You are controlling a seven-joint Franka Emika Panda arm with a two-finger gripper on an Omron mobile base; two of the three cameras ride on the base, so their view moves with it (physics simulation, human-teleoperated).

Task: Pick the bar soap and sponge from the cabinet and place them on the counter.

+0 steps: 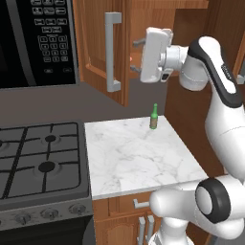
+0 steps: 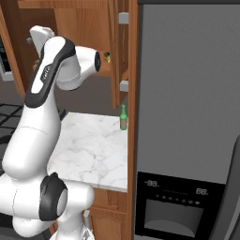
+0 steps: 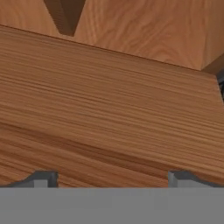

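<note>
My claw is raised at the open cabinet, fingers spread wide and pinching nothing. A pink glimpse just beside it may be the soap; I cannot tell where the sponge is. The table carries only a green bottle. Judging from this, both items are still to move.
</note>
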